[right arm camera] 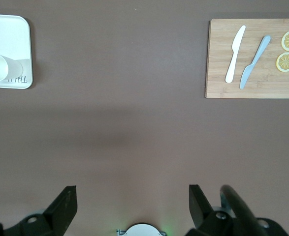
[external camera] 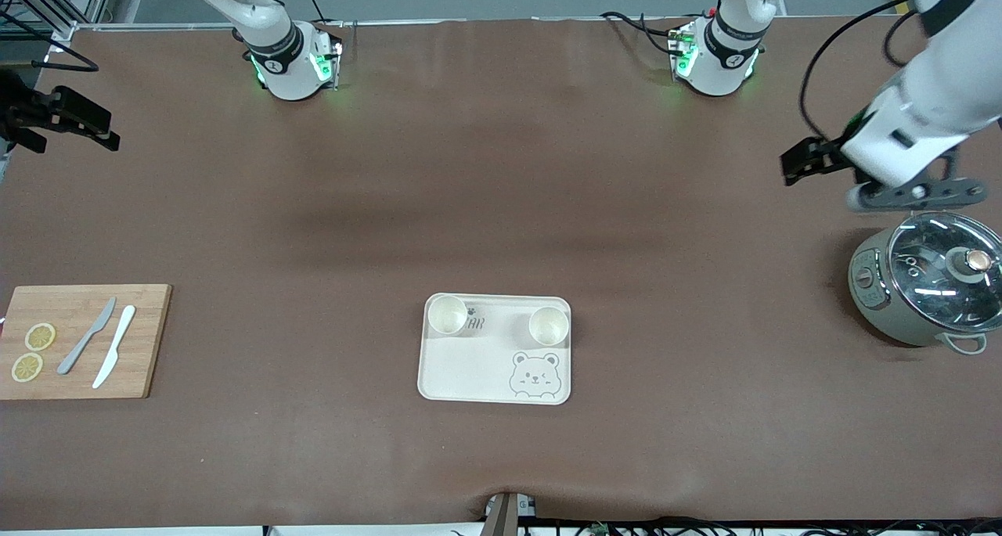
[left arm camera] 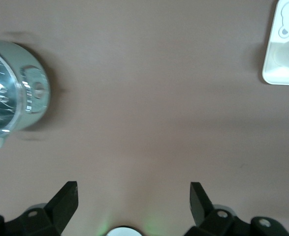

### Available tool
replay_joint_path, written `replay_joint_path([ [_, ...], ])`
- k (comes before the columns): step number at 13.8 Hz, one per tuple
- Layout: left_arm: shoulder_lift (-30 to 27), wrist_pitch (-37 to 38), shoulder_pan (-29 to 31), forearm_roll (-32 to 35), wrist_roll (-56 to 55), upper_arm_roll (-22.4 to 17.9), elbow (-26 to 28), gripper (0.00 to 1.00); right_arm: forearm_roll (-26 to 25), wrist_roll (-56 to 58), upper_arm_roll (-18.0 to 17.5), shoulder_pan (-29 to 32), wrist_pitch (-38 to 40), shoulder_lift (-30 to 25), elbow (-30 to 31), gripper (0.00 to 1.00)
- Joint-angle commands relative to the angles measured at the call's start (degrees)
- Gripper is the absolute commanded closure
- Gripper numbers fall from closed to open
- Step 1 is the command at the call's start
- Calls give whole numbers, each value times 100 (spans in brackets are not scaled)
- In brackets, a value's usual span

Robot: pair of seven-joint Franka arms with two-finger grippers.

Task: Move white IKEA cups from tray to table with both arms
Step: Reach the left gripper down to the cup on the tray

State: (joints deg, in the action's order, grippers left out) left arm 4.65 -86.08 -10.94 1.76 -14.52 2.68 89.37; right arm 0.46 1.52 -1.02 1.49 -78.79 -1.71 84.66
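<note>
Left gripper: jaws spread wide, holding nothing, touching nothing; raised over bare table at the left arm's end, beside the pot.
Right gripper: jaws likewise wide apart, empty; raised over the table edge at the right arm's end.
Tray: cream, rectangular, bear print in 1 corner; mid-table, near the front camera. Contains 2 white cups, both upright, each near a corner on the edge farther from the camera: cup 1 toward the right arm's end, cup 2 toward the left arm's end. Well apart from each other and from both grippers.
Pot: grey-green, glass lid on.
Cutting board: wooden; carries 2 knives and 2 lemon slices.
Arms: both drawn out to opposite ends of the table.
</note>
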Motion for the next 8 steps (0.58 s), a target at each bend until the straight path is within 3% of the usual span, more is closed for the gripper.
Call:
replay_joint_path([
  [1,631,-337,-557,62,-961,4,-253,0,77,50,-48,114,4,-111,94,0],
  [8,2222,-2596,-1717,70,-3116,-5,-324,0,77,50,-48,115,4,-111,94,0],
])
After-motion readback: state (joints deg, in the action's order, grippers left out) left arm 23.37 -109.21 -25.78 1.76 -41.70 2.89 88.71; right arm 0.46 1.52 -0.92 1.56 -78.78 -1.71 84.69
